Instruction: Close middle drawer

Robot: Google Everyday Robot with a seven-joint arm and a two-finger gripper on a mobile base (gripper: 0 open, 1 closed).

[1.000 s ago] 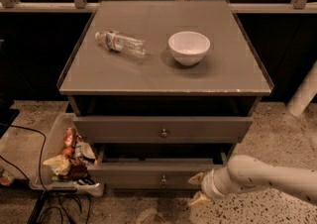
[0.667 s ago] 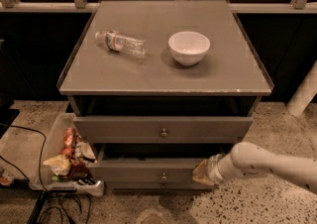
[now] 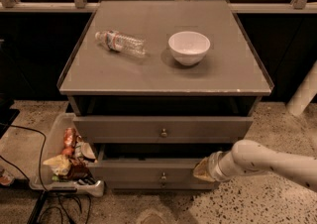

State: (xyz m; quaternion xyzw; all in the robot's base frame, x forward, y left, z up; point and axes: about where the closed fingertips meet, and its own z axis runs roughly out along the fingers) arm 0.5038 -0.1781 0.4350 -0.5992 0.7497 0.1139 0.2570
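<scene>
The middle drawer (image 3: 148, 172) is the grey-brown front with a small round knob (image 3: 162, 177), below the taller front (image 3: 163, 129). It stands pulled out from the cabinet, with a dark gap above it. My gripper (image 3: 202, 171) is at the right end of this drawer front, at or against its face, on the end of the white arm (image 3: 267, 161) that comes in from the right. The lowest drawer front is hidden below the open drawer.
A water bottle (image 3: 120, 42) lying on its side and a white bowl (image 3: 189, 47) are on the cabinet top (image 3: 124, 77). A clear bin (image 3: 49, 134) with snack packets (image 3: 67, 158) sits on the floor at left, with cables (image 3: 54, 208) in front. A white post (image 3: 304, 91) stands at right.
My gripper has risen from below the drawer's lower right corner to the right end of the middle drawer front and shifted slightly right. The drawer looks barely moved.
</scene>
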